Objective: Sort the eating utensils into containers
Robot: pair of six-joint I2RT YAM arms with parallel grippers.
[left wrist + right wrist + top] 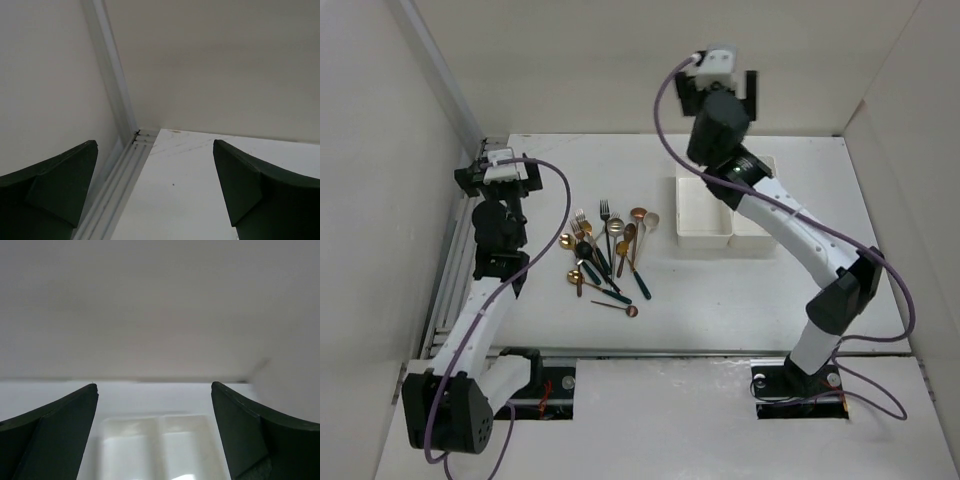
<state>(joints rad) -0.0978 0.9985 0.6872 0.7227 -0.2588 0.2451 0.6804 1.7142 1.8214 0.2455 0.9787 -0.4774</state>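
Observation:
The eating utensils lie in a loose pile on the white table left of centre: several gold, copper and silver spoons and forks, some with dark teal handles. One small copper spoon lies apart at the near side. The containers, two joined white bins, stand right of the pile; my right arm hides part of the right bin. Both bins look empty in the right wrist view. My right gripper hangs open high above the bins' far end. My left gripper is open, raised left of the pile and facing the back-left corner.
White walls enclose the table on the left, back and right. An aluminium rail runs along the left edge, and another rail along the near edge by the arm bases. Purple cables loop off both arms.

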